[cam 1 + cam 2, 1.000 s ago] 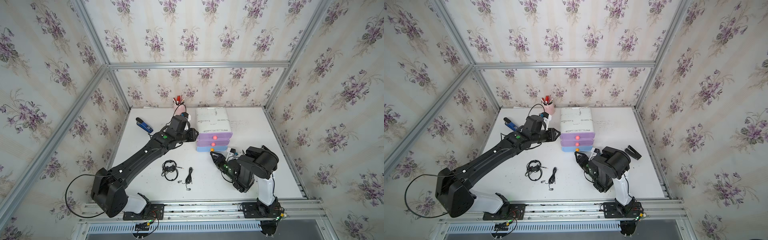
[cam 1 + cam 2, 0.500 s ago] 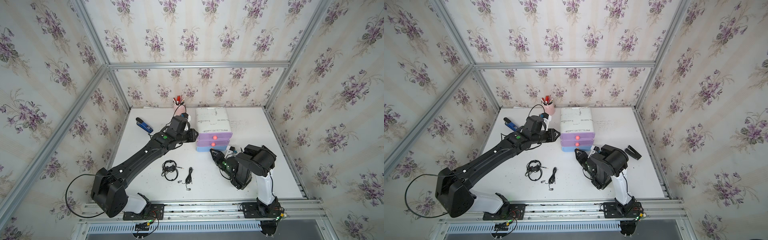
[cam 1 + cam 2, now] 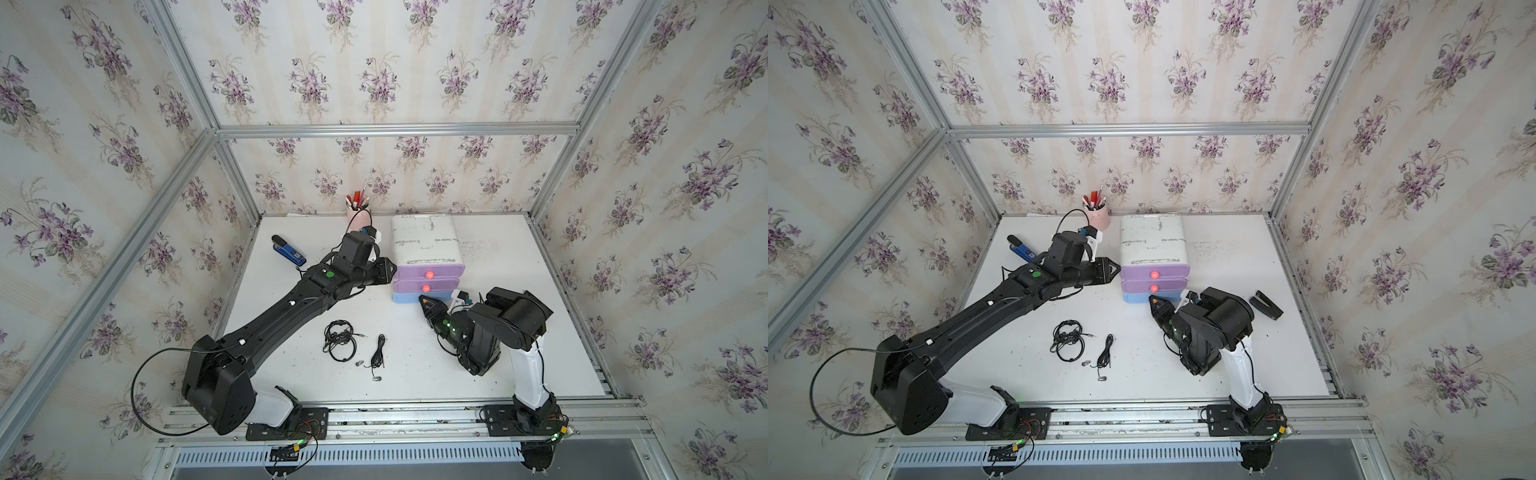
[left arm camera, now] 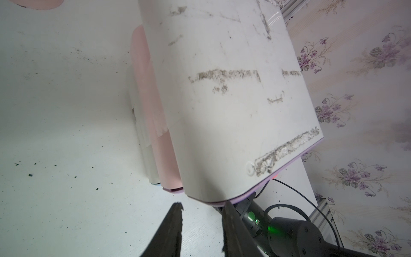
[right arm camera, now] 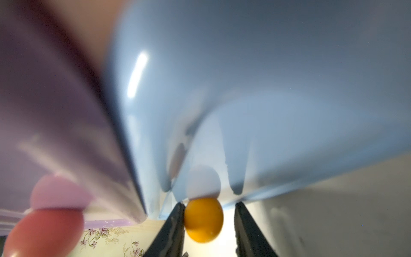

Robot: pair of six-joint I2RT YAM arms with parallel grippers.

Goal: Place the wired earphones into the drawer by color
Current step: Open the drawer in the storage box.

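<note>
The drawer (image 3: 424, 241) (image 3: 1152, 239) stands at the table's back middle, two purple fronts above a light blue one (image 5: 266, 89), all closed. My right gripper (image 3: 424, 300) (image 3: 1154, 301) (image 5: 210, 203) is open around the blue front's orange knob (image 5: 203, 219). One finger touches the knob and a gap shows at the other. My left gripper (image 3: 388, 270) (image 3: 1115, 268) (image 4: 202, 203) is open and empty, against the unit's left front corner (image 4: 206, 195). Two black wired earphones lie loose on the table: a coil (image 3: 338, 340) (image 3: 1067, 340) and a bundle with silver buds (image 3: 378, 353) (image 3: 1105, 355).
A pink pen cup (image 3: 357, 210) (image 3: 1098, 216) stands behind the left gripper. A blue stapler (image 3: 289, 249) (image 3: 1021, 249) lies at the back left. A black clip-like object (image 3: 1266, 305) lies right of the right arm. Metal rails border the table.
My right gripper has moved forward to the blue drawer and its jaws have narrowed round the orange knob. The left arm has stayed still.
</note>
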